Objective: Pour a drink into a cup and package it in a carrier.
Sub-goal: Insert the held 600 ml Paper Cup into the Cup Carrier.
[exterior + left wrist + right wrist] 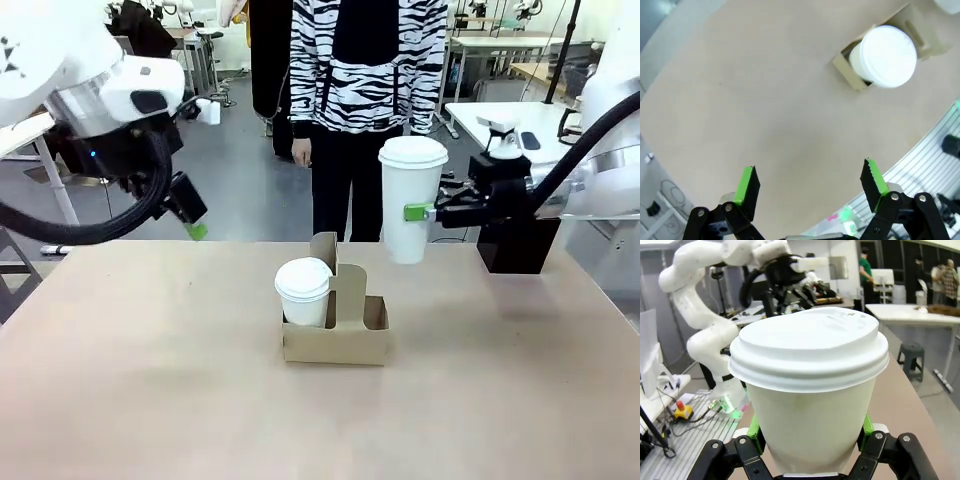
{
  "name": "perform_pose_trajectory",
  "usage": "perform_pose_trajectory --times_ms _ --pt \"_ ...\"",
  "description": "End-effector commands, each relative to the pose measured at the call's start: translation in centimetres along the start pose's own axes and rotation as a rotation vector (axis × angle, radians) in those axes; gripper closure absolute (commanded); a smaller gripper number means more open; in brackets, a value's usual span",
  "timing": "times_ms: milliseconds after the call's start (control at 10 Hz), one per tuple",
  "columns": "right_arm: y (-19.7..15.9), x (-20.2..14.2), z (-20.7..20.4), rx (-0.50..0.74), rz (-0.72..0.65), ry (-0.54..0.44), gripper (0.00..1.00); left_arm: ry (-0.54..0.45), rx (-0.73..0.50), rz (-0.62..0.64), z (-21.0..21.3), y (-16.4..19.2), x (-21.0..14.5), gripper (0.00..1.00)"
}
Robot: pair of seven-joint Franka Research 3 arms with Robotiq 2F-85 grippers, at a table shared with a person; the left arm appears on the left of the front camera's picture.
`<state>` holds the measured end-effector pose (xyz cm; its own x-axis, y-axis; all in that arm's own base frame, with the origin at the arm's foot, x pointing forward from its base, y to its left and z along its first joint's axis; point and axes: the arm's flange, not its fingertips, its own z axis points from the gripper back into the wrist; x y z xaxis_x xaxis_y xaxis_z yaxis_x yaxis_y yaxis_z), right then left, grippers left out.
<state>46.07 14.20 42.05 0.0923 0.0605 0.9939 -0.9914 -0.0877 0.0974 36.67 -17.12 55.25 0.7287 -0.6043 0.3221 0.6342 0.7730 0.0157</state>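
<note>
Front: right gripper clamped on lidded cup, held above the table beside the carrier; could clip the handle tab or miss the free hole. One capped cup seated. Left wrist: left gripper spread, empty. Right wrist: lid on, contents hidden.

A robotics lab: white tables, wheeled chairs, cabling, an emergency-stop button.
</note>
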Motion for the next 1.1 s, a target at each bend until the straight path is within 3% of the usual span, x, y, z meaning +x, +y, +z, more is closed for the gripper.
perform_pose_trajectory --times_ms 0,200,300,1000 --pt "-0.6 -3.0 -1.4 0.061 0.096 -0.077 0.19 -0.045 -0.048 -0.064 -1.9 2.4 -2.9 0.00" --pt "-0.3 -5.2 -2.5 0.126 0.101 -0.127 0.19 -0.107 -0.068 -0.101 -3.1 3.5 -5.5 0.00" --pt "-0.2 -5.9 -2.8 0.141 0.119 -0.134 0.19 -0.157 -0.093 -0.181 -3.6 4.2 -6.5 0.00" --pt "-2.3 -10.8 -5.0 0.163 0.125 -0.172 0.19 -0.165 -0.183 -0.225 -8.0 7.9 -11.5 0.00"
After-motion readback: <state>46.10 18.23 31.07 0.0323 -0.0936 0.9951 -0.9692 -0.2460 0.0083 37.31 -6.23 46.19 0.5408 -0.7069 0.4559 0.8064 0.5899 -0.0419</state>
